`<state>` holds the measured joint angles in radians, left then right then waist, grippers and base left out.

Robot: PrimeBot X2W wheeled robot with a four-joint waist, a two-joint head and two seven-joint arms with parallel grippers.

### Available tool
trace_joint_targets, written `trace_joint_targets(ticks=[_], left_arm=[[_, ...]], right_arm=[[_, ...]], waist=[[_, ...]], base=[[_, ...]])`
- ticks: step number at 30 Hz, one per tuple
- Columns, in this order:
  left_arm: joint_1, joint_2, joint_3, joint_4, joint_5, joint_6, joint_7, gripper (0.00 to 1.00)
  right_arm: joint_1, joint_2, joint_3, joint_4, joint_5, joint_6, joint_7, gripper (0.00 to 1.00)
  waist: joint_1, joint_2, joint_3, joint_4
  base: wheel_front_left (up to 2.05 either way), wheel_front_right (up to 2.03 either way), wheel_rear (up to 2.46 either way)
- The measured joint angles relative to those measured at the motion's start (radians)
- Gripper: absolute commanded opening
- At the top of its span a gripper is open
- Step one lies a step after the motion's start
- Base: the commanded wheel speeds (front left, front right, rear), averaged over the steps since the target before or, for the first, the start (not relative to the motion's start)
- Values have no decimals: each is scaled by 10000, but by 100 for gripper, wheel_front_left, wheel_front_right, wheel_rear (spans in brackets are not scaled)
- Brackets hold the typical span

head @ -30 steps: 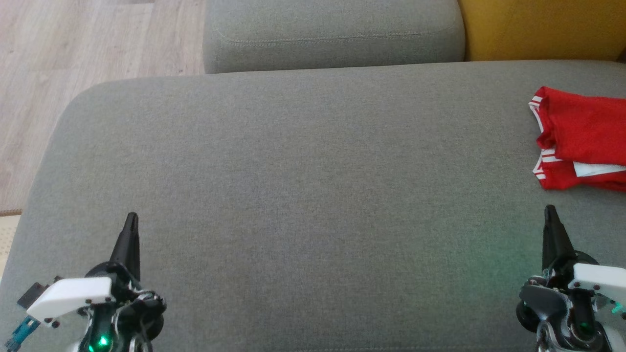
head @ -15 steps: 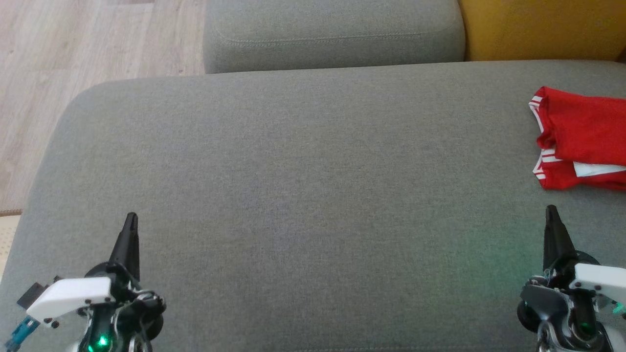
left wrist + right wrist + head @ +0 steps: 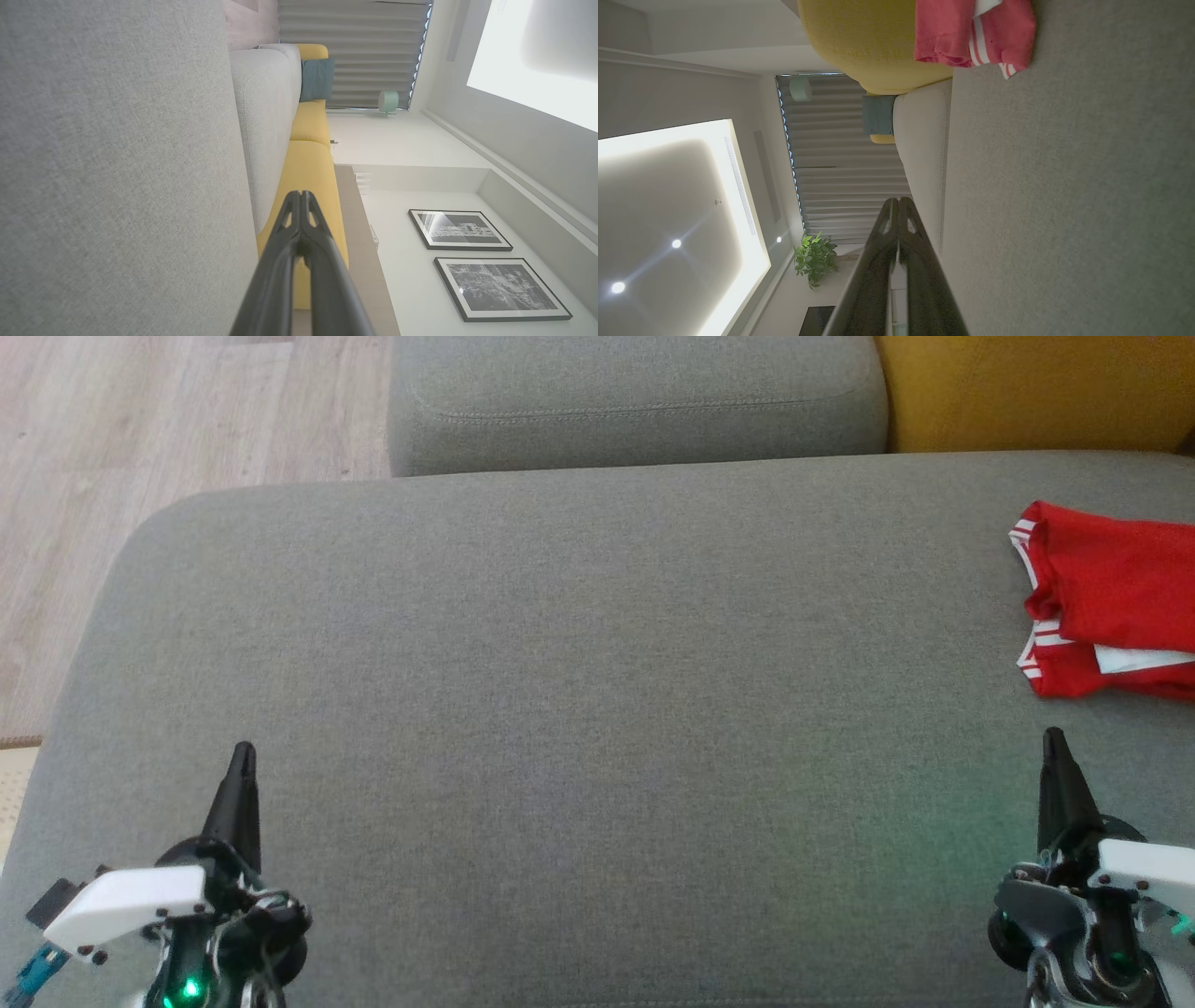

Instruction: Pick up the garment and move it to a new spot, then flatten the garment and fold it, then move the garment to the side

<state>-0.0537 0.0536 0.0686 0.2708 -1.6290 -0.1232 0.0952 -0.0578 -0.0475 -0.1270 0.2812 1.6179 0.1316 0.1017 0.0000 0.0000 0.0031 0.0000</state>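
Note:
The garment (image 3: 1116, 602) is red with white stripes and lies folded in a small stack at the far right of the grey cushion (image 3: 579, 709), cut off by the head view's right edge. The right wrist view has the garment (image 3: 971, 32) at its top, ahead of that arm's fingers. My left gripper (image 3: 244, 751) hovers over the cushion's near left, shut and empty, far from the garment. My right gripper (image 3: 1053, 737) is shut and empty too, a short way in front of the garment and apart from it. Both wrist views show the tips pressed together: left gripper (image 3: 300, 193), right gripper (image 3: 896, 200).
A grey back cushion (image 3: 635, 401) stands behind the seat, with a yellow cushion (image 3: 1036, 387) to its right. Wooden floor (image 3: 140, 439) lies off the cushion's left edge. A wide stretch of bare cushion separates my two grippers.
My left gripper has stayed put. The right gripper and the garment have stayed put.

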Motion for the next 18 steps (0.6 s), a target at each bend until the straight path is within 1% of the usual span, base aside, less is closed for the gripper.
trace_joint_targets(ticks=[18], left_arm=[[0, -15, 31, 0, 15, -2, 13, 0]], right_arm=[[0, 6, -13, 0, -2, -2, 2, 0]], waist=[[0, 0, 0, 0]], base=[[0, 0, 0]])
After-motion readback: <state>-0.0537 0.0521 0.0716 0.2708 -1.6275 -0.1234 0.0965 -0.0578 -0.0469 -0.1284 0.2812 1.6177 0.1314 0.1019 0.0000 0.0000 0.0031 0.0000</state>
